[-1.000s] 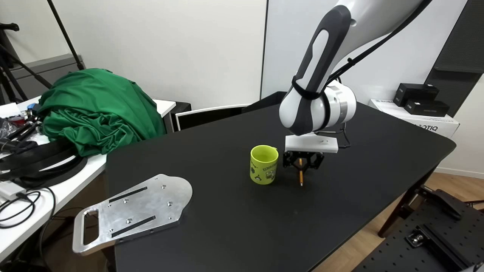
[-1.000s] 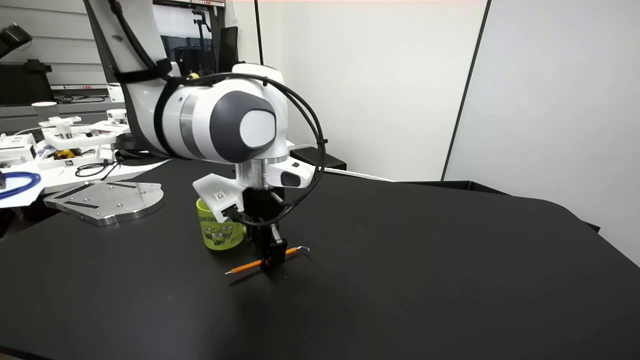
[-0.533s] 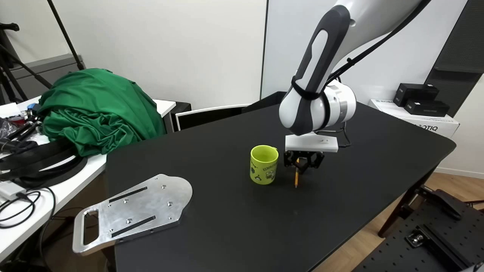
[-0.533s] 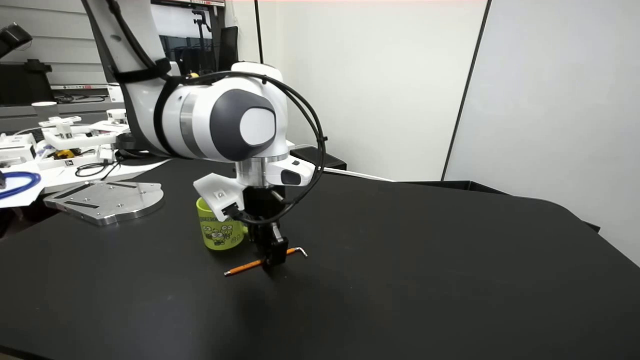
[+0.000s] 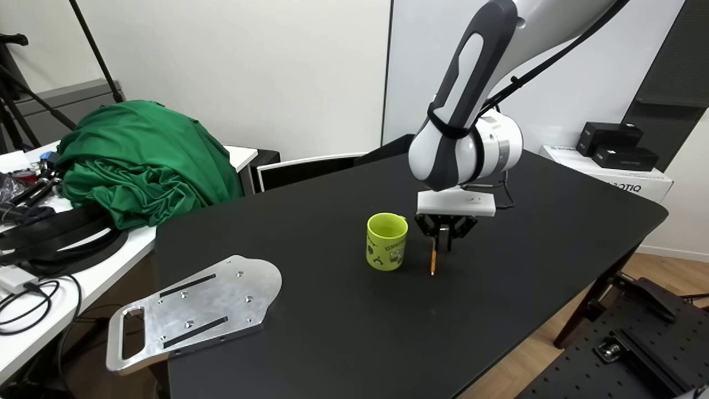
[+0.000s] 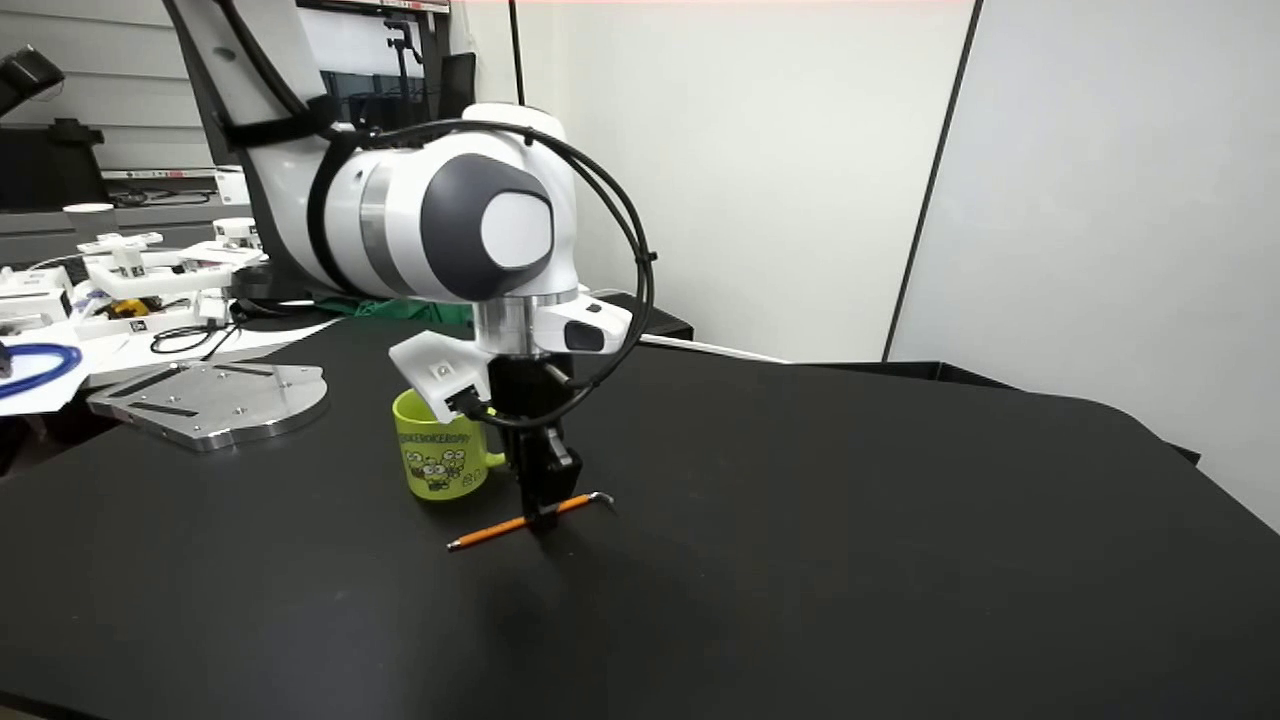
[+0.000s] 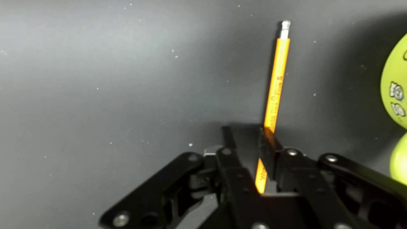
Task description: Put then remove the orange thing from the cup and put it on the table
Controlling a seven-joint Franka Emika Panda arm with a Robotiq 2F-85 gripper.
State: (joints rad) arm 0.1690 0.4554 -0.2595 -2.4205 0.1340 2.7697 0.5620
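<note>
The orange thing, a thin orange stick with a bent silver end, lies on the black table, as both exterior views show. In the wrist view the stick runs under one finger, which hides part of it. The lime-green cup stands upright beside it; in an exterior view the cup shows its handle. It is cut off at the right of the wrist view. My gripper points down just above the stick. In the wrist view its fingers are apart, with nothing held.
A silver metal plate overhangs the table edge. A green cloth and cables lie on the white desk beside the table. Black boxes sit on a white box behind the table.
The stick was slightly raised in the gripper one second ago. It has dropped flat onto the table and shifted a little toward the cup. My gripper has then risen slightly.
</note>
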